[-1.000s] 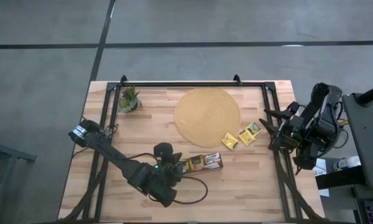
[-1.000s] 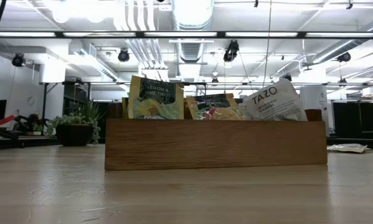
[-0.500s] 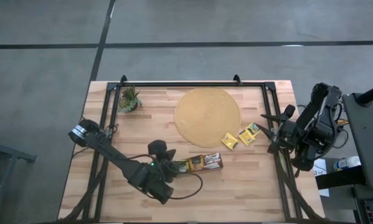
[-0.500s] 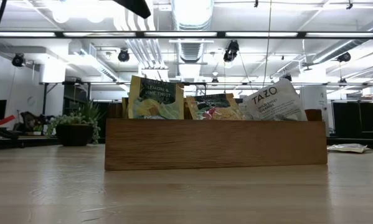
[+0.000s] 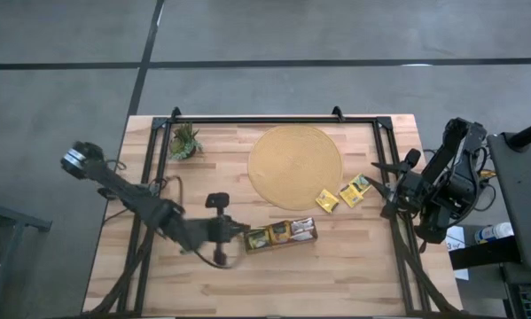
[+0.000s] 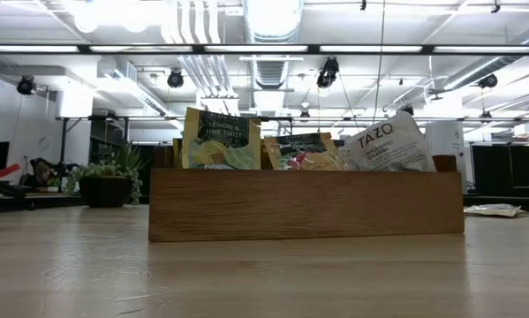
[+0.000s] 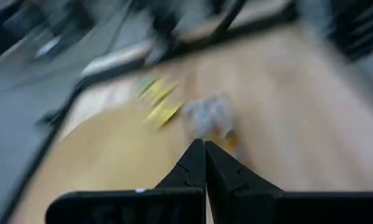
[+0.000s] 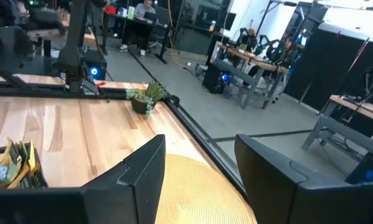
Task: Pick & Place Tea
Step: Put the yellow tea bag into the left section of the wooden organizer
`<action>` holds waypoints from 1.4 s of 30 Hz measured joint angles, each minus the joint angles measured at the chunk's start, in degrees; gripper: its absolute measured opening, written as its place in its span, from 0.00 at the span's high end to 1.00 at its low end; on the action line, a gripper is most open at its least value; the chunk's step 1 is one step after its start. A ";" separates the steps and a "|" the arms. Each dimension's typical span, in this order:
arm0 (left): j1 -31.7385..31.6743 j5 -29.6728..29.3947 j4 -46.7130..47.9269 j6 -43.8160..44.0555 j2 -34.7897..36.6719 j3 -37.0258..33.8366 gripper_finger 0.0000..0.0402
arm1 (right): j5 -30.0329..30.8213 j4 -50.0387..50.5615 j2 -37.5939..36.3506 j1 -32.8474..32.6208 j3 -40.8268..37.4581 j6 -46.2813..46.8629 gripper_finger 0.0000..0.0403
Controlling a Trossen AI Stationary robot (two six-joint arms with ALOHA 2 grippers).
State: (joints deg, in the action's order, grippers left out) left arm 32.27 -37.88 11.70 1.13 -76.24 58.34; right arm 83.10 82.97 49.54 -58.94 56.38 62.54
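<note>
Wooden tabletop takes up the lower middle of the high view. My left hand is raised above the near-centre of the tabletop, just beside the left end of the dark brown tray, fingers pressed together with nothing between them. The tray holds several upright tea sachets. Two loose yellow sachets lie flat near the right rim of the round mat, one just beside the other. A small green plant stands at the far left corner. My right hand hangs at the right edge of the tabletop, fingers spread apart and empty, near the two loose sachets.

Low view: the tray stands side-on, with sachets rising above its wall. The potted plant stands behind to one side. One flat sachet lies on the tabletop at the far right. Neither hand shows.

Left wrist view: my two fingers meet tip to tip. Beyond them, blurred yellow sachets lie on the tabletop.

Right wrist view: my fingers stand well apart above the mat. The tray's sachets and the plant show farther off.
</note>
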 joint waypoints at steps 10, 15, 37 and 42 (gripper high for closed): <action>-16.56 25.21 -22.34 2.07 14.69 -23.35 1.00 | 1.12 -0.21 0.02 0.00 -0.04 -0.27 0.52; -23.46 45.84 -33.85 3.01 18.65 -30.08 1.00 | 2.48 -0.20 -0.06 -0.01 -0.04 -1.56 0.52; -27.79 48.32 -35.67 -1.25 28.64 -34.94 1.00 | 6.90 7.10 -19.04 -20.00 -7.10 -4.41 0.52; -28.87 48.34 -35.50 -0.60 28.34 -35.04 1.00 | 6.68 6.90 -25.34 -23.97 -8.32 -7.23 0.52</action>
State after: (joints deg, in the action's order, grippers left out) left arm 3.40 10.46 -23.80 0.53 -47.89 23.30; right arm 89.78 89.88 24.20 -82.91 48.06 55.31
